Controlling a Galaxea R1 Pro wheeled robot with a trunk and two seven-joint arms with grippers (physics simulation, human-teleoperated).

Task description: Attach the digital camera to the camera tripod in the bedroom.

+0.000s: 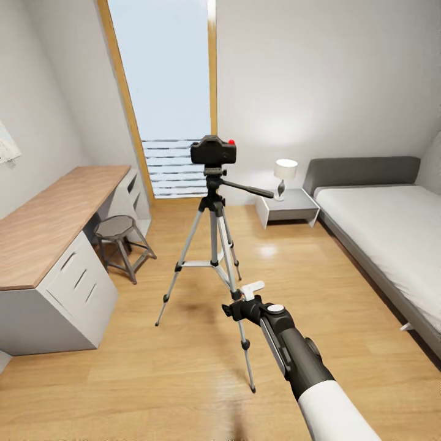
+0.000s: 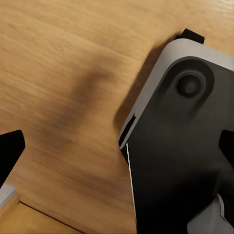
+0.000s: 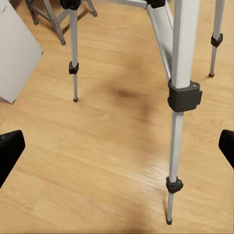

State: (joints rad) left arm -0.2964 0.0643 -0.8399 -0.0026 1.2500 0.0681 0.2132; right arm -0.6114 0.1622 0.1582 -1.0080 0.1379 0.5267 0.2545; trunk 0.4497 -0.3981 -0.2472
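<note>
Standing past the right gripper (image 1: 250, 293), one camera tripod (image 1: 211, 257) carries one digital camera (image 1: 213, 150). Left wrist: gripper (image 2: 117, 146) spread, apparently over the robot's base (image 2: 180, 161). Right wrist: fingers (image 3: 9, 148) apart, three legs ahead.

The right arm (image 1: 309, 367) reaches from the lower right of the frame toward the centre, its gripper (image 1: 245, 303) with jaws spread, holding nothing.
</note>
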